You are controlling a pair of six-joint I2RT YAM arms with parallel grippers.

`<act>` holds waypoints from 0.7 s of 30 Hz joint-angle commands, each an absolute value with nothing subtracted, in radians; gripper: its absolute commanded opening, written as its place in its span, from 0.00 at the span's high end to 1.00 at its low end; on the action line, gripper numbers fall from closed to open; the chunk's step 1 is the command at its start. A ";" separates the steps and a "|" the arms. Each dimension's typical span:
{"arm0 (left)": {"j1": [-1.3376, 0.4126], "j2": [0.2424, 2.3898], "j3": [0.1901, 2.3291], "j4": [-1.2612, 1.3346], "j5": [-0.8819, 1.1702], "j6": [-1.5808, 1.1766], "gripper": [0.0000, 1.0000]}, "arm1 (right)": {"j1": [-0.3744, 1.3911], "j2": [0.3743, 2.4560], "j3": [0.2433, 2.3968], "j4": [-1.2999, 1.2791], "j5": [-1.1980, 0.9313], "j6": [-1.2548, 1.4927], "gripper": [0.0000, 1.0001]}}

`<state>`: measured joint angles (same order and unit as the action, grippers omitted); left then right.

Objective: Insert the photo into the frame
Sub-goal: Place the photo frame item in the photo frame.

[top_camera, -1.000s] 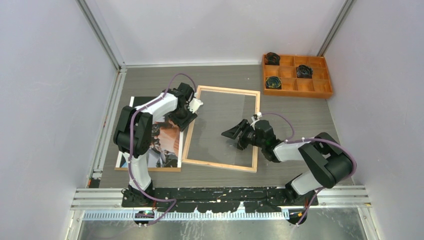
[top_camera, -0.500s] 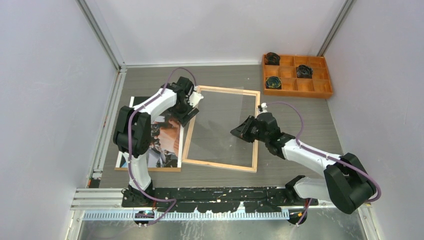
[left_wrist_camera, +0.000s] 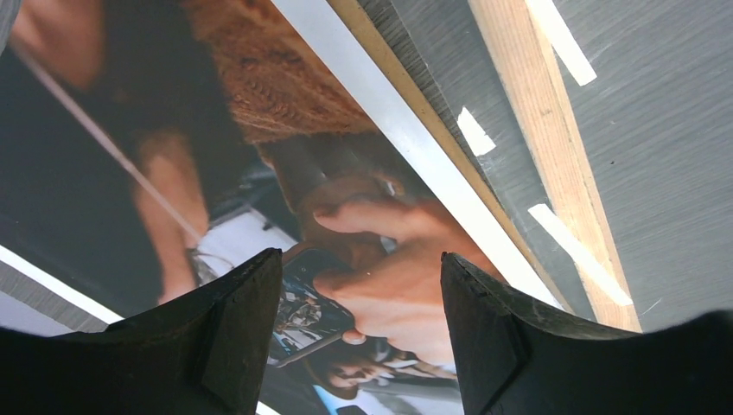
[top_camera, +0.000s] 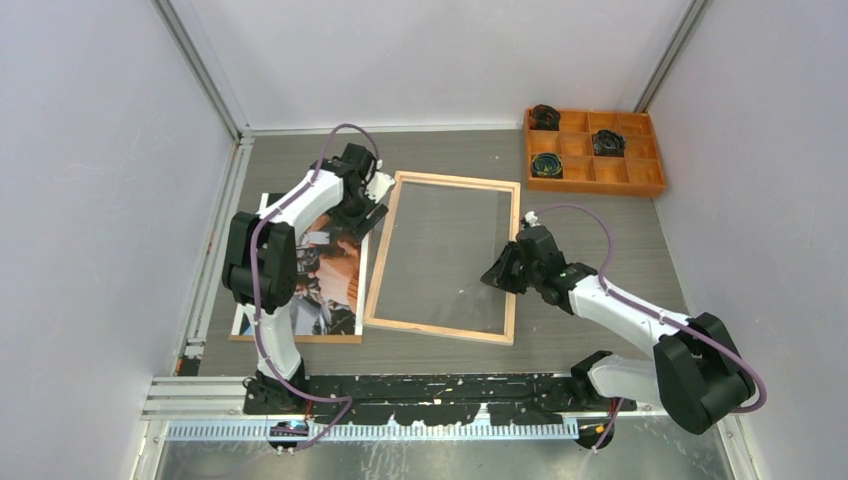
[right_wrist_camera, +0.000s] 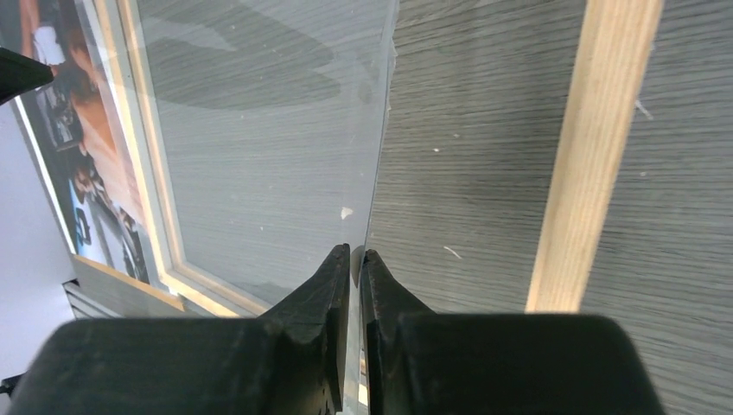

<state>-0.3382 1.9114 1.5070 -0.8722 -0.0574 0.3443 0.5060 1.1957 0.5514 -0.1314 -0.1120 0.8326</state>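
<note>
I have the left gripper point(left_wrist_camera: 359, 333) spread wide over the upper end of the photo point(top_camera: 335, 285), and I can't tell if its fingertips touch the paper. The photo lies face up on a brown backing board point(top_camera: 295, 339), just left of the frame point(top_camera: 379, 262), which lies flat on the table (bare wood side up). My right gripper point(right_wrist_camera: 355, 259) is closing on the edge of the clear sheet point(right_wrist_camera: 259, 130). The sheet reaches past the frame's left rail, its right edge short of the right rail.
</note>
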 commanded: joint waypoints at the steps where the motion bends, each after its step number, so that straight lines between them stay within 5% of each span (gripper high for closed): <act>1: -0.339 1.911 1.537 -0.886 -0.050 0.332 0.31 | 0.490 1.151 0.584 -0.148 -0.069 0.777 0.86; 21: -0.340 1.935 1.506 -0.867 -0.040 0.338 0.32 | 0.480 0.982 0.527 -0.071 -0.031 0.716 0.89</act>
